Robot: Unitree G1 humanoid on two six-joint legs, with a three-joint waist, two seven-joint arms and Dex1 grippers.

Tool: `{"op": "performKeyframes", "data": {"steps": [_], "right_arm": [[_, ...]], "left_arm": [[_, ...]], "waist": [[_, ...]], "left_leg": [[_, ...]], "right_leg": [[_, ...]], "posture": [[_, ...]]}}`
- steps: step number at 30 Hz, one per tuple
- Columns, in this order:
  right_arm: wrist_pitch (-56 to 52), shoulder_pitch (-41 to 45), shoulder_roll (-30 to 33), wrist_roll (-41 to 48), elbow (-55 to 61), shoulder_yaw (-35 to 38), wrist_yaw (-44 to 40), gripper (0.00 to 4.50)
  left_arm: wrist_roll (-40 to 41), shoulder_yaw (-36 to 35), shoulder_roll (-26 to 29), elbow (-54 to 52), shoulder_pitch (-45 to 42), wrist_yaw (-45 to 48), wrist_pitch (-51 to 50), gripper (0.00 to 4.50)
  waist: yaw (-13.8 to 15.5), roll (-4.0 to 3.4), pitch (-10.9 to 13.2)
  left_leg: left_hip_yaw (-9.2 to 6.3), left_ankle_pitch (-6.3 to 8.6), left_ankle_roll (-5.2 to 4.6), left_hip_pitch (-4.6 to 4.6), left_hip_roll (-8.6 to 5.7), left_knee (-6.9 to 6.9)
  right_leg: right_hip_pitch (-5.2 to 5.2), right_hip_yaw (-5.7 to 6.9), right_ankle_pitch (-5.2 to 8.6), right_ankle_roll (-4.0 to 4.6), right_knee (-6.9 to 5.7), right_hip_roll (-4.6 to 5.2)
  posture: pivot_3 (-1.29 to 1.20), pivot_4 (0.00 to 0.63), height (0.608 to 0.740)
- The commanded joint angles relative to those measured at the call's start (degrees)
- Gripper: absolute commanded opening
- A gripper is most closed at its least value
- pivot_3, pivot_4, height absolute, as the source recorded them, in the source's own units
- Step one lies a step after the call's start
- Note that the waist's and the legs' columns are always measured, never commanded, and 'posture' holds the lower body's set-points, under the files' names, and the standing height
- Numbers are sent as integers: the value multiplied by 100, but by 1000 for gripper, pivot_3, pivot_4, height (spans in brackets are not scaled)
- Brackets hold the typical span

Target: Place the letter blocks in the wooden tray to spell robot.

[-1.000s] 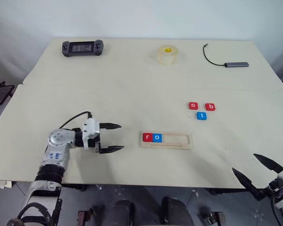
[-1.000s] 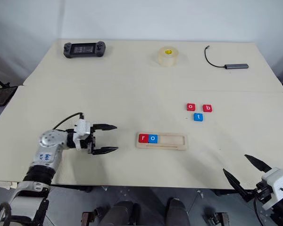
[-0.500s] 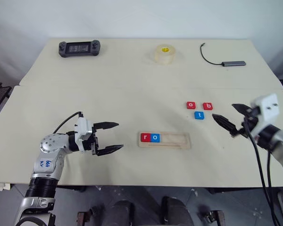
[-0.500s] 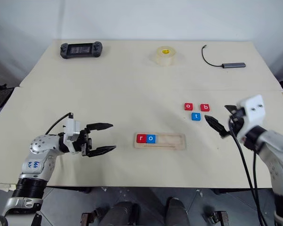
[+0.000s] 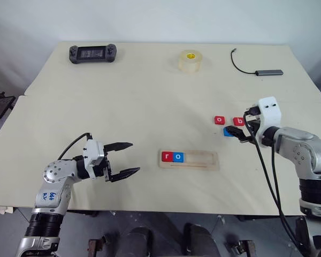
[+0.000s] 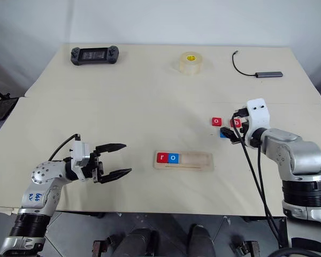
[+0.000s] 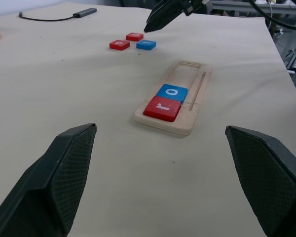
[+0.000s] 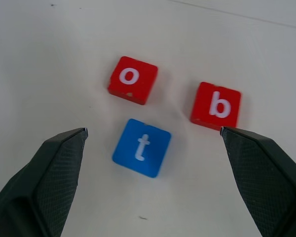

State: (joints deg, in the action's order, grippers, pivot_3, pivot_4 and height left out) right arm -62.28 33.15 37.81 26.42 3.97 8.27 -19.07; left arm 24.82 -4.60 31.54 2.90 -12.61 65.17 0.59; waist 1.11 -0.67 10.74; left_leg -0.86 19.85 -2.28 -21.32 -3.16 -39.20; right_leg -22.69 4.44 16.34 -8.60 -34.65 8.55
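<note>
Now the right hand (image 8: 148,163) has swung up from the desk's near right edge to hang over the three loose blocks, fingers spread wide and holding nothing. In its wrist view the blue t (image 8: 141,147) sits squarely between the two fingertips, the red o (image 8: 132,79) lies just beyond it, and the red b (image 8: 216,105) lies close to one fingertip. That puts the hand within reach of a pick, but the word needs b next, so as I judge it the aim must shift from the t to the b before closing.

The tray (image 5: 189,159) lies near the desk's (image 5: 150,96) middle, well apart from the loose blocks, with a red r (image 5: 167,156) and a blue o (image 5: 178,157) side by side at its left end; three places are free.

The left hand (image 5: 124,159) has drawn back a little toward the near left and hovers level above the desk, fingers open and empty, pointing at the tray from well apart.

The tight cluster is the risk: wide fingers coming down on the b could nudge the t or the o.
</note>
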Motion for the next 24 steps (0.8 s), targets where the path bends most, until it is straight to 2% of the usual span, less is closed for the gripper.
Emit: {"op": "performKeyframes", "data": {"steps": [1, 10, 20, 24], "right_arm": [[21, 213, -20, -138, -25, 84, 80, 4500], [172, 757, -9, -644, -1201, -31, 137, 4500], [1382, 1741, -318, -1328, -3389, -415, -87, 4500], [1645, 1932, -424, -1505, -3888, -480, -197, 4500]], "left_arm": [[124, -70, 46, -190, 5, 17, -18, 4453], [111, -66, 54, -181, -99, 28, -46, 4453], [80, -19, 38, -244, -127, 5, -41, 4453], [87, -44, 45, -332, -82, -49, -53, 4453]], "waist": [[2, 0, 0], [-22, 0, 0], [-171, 0, 0], [-231, 0, 0]], "left_leg": [[1, 0, 0, 1, 0, 0], [2, 0, 0, 1, -2, 0], [5, 0, 0, 2, 2, 3], [5, 0, 0, 2, 1, 4]], "right_leg": [[0, 0, 0, 0, -1, 0], [-2, -1, 0, 0, -3, 0], [-4, 0, 0, 0, -4, -3], [-4, -1, 0, 0, -5, -2]], "posture": [[0, 150, 740], [0, 150, 740], [0, 150, 740], [0, 150, 740]]}}
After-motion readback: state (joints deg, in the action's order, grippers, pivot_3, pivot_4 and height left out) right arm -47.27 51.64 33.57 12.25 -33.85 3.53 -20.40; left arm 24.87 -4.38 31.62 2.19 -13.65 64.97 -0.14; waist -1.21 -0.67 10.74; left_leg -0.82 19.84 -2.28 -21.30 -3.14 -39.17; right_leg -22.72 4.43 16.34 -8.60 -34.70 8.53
